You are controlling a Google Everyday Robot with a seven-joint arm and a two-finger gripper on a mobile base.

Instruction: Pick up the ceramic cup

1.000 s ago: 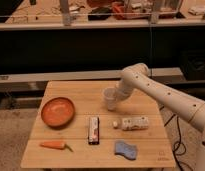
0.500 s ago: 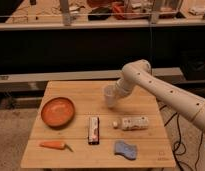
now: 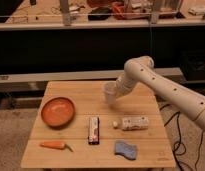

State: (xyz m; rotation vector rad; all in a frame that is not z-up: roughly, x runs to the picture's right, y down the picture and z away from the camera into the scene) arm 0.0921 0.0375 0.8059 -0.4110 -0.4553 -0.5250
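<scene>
The small white ceramic cup [image 3: 109, 92] is held off the wooden table [image 3: 146, 150], above its back middle, tilted slightly. My gripper [image 3: 116, 93] is at the end of the white arm that reaches in from the right. It is shut on the cup from the cup's right side. The cup hangs clear of the table top, to the right of and behind the orange bowl [image 3: 58, 111].
A carrot [image 3: 53, 145] lies at the front left. A dark rectangular pack [image 3: 94, 130] lies in the middle. A white bottle-like object [image 3: 133, 123] lies on its side to the right. A blue sponge [image 3: 126, 149] lies at the front. Shelving stands behind the table.
The cup has risen a little off the table with the gripper, and the arm's elbow has lifted. The other things have not moved.
</scene>
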